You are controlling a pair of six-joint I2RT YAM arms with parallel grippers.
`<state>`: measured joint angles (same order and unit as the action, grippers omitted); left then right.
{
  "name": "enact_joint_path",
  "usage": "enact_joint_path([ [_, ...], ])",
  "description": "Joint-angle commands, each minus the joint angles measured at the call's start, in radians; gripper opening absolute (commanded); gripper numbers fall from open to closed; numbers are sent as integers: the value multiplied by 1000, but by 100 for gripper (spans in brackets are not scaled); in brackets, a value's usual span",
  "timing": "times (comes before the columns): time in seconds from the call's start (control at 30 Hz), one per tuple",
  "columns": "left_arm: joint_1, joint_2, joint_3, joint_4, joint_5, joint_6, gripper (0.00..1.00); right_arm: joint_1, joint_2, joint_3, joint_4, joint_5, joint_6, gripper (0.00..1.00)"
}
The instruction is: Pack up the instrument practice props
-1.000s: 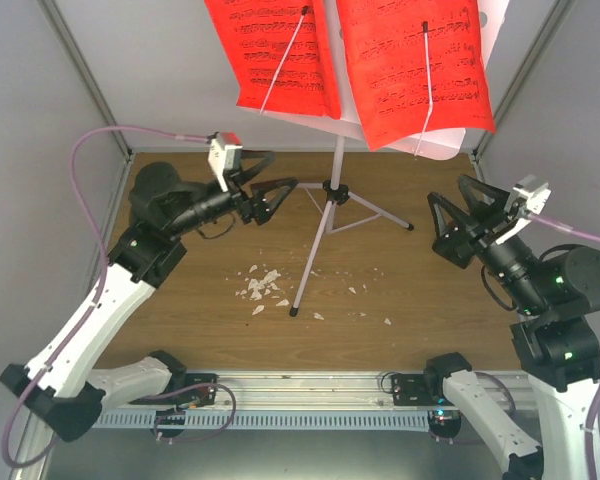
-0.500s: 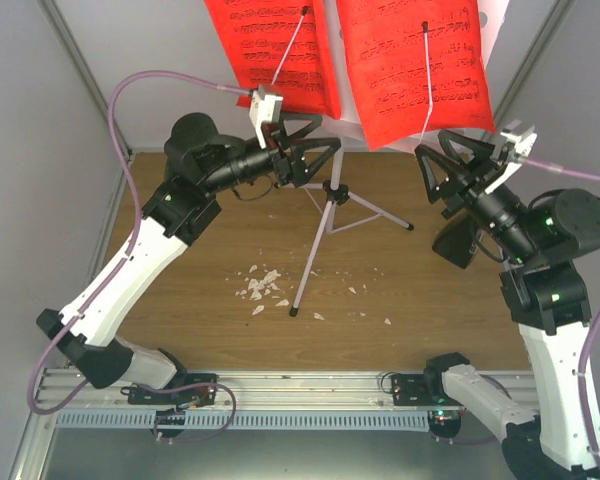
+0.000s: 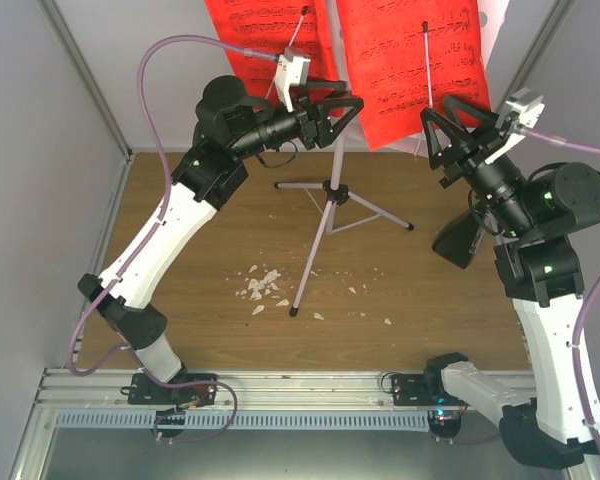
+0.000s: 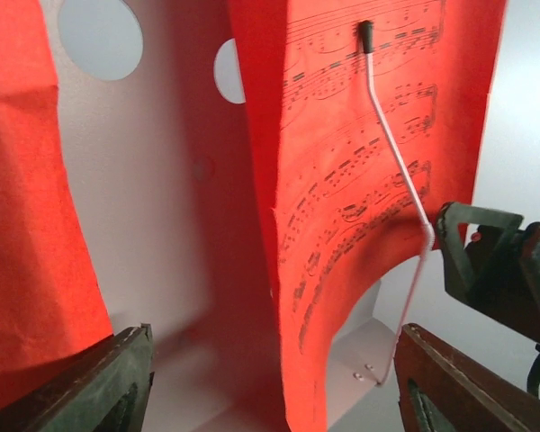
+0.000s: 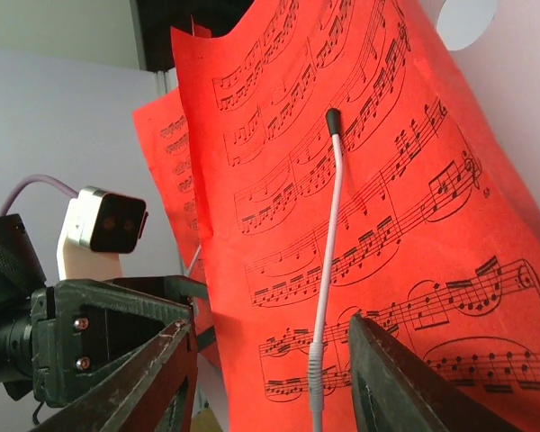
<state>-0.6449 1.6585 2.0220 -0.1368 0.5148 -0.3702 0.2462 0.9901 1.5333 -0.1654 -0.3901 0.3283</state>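
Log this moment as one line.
left gripper: open, empty | right gripper: open, empty | red sheets: held on stand | metronome: on table, untouched

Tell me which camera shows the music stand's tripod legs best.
Top external: all three tripod legs spread across the wooden table. The left wrist view shows the tray and red sheets, the right wrist view the sheets and a wire holder; no legs in either.

The wooden table (image 3: 210, 330) bears the music stand (image 3: 318, 232), white crumbs (image 3: 262, 285) and a black metronome (image 3: 458, 240).
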Motion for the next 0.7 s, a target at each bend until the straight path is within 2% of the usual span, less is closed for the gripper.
enact_joint_path([
  [0.0,-6,48,94,-10,-6,6,69,-5,19,28,44,8,-29,46],
  [0.33,-6,99,127,71,80,-42,44,-5,58,44,72,2,-30,40],
  [0.47,-6,110,129,117,130,-47,37,-4,75,53,78,-5,-24,35],
  [0.67,-6,151,189,108,175,-47,21,-4,86,58,90,12,-16,27],
])
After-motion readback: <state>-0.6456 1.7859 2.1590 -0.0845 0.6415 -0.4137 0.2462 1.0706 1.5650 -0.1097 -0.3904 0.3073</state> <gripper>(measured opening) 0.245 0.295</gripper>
